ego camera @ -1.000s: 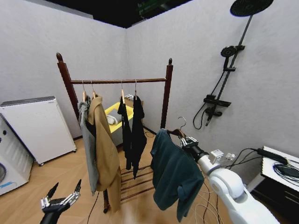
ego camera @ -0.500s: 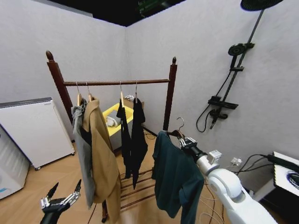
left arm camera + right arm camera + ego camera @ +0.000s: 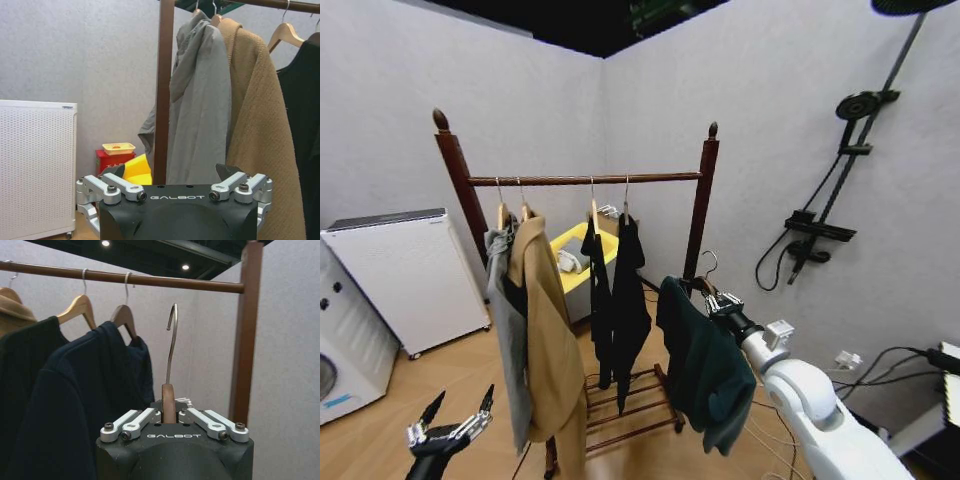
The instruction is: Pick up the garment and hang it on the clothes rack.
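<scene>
A: Right end effector (image 3: 170,416)?
B: Clamped on the wooden neck of the hanger, metal hook (image 3: 171,342) kept upright so it can be hooked; the garment (image 3: 703,365) is held hanging below and just beside the right post of the clothes rack (image 3: 585,180).
A: Left end effector (image 3: 448,428)?
B: Spread wide, parked low.

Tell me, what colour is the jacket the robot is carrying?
Dark teal, a blue-green; the garment shows best in the head view.

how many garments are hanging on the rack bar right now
4: a grey coat and tan coat at its left end, two black coats near the middle. The teal garment is off the bar, its hanger in the right end effector. More may hide behind.
</scene>
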You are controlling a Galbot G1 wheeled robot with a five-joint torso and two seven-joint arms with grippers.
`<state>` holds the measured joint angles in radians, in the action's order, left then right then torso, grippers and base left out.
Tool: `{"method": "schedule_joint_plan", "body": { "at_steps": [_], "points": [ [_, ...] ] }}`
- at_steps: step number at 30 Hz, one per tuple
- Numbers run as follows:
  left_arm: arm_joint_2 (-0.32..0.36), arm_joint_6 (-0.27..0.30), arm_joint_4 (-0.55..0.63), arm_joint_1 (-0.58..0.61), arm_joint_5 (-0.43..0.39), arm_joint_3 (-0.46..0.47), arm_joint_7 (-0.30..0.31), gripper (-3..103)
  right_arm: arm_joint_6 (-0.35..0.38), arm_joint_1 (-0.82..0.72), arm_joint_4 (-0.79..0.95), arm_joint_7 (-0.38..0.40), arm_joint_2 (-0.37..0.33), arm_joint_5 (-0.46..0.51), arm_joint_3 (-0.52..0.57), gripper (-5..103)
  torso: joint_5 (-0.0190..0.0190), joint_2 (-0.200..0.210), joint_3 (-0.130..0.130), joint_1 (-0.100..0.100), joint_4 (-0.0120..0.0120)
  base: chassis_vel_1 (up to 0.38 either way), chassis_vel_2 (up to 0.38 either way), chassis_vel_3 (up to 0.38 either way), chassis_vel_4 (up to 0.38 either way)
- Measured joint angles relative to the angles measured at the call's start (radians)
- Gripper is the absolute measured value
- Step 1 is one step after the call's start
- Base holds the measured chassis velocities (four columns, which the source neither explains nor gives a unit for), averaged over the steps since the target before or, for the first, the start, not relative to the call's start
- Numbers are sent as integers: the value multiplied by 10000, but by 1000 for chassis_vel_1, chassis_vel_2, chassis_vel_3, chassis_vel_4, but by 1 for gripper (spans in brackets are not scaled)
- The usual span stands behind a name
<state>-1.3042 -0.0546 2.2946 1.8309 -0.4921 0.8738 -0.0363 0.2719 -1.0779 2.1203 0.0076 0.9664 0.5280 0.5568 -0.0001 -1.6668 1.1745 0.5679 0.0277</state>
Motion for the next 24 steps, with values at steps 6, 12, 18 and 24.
{"method": "schedule_joint_plan", "body": {
  "at_steps": [6, 12, 18, 24],
  "points": [
    [0, 0, 0, 0, 0, 0, 0, 100, -28, 54, -60, -17, 4, -38, 18, 9, 1, 3, 2, 9, 6, 19, 14, 20, 10],
    [0, 0, 0, 0, 0, 0, 0, 100, -48, 30, -110, -5, 36, -62, 19, 9, 1, 3, 2, 8, 6, -11, 6, 8, -5],
    [0, 0, 0, 0, 0, 0, 0, 100, -39, 65, -185, -137, 77, -130, -4, 9, 1, 6, 4, 13, 5, -51, 45, 52, -37],
    [0, 0, 0, 0, 0, 0, 0, 100, -100, 77, -315, -332, 104, -205, -4, 9, 1, 4, 2, 9, 6, 0, 0, 0, 0]
  ]
}}
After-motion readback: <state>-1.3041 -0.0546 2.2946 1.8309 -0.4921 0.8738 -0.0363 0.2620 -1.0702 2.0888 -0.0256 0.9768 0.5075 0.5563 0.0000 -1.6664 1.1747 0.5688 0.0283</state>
